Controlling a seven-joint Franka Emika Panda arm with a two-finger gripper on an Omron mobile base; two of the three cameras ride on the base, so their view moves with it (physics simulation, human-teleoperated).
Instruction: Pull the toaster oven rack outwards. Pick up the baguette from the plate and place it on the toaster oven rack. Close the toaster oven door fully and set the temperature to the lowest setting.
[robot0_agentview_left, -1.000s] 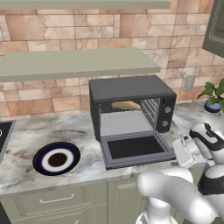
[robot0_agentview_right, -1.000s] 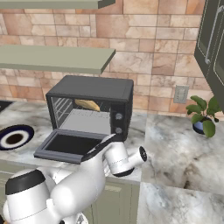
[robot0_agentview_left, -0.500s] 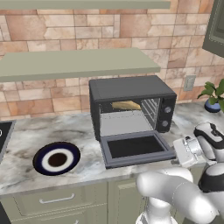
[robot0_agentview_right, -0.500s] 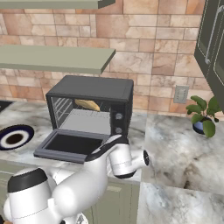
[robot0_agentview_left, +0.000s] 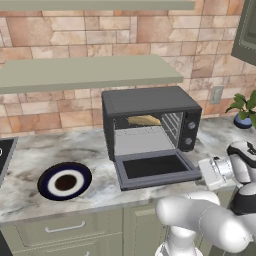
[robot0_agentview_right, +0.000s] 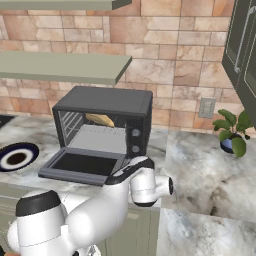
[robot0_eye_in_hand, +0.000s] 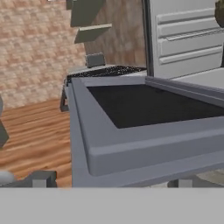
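A simulated kitchen worktop (robot0_agentview_left: 30, 150) of pale marble against a brick wall. The toaster oven (robot0_agentview_left: 150, 122) stands with the toaster oven door (robot0_agentview_left: 155, 169) dropped nearly flat, hinged along its bottom edge and lying almost level toward the robot. The gripper (robot0_agentview_left: 210, 172) hangs just off the door's free corner on the knob-panel side, its jaws spread wide and holding nothing. In the hand view the door's raised front lip (robot0_eye_in_hand: 144, 151) lies right in front of the gripper and slightly above it, its long edge running across the line of approach. Beyond the door from the gripper, deep in the cavity, the baguette (robot0_agentview_left: 144, 120) lies on the toaster oven rack (robot0_agentview_left: 142, 141), lengthwise across the oven. The plate (robot0_agentview_left: 65, 181) sits bare on the worktop, well apart on the far side of the door from the gripper.

Judging from this, closing calls for getting under that lip and lifting.

Compared with a second ago, the hand has slid a little farther outward past the door's corner and the door has tilted up slightly; the oven, baguette and plate lie unchanged.
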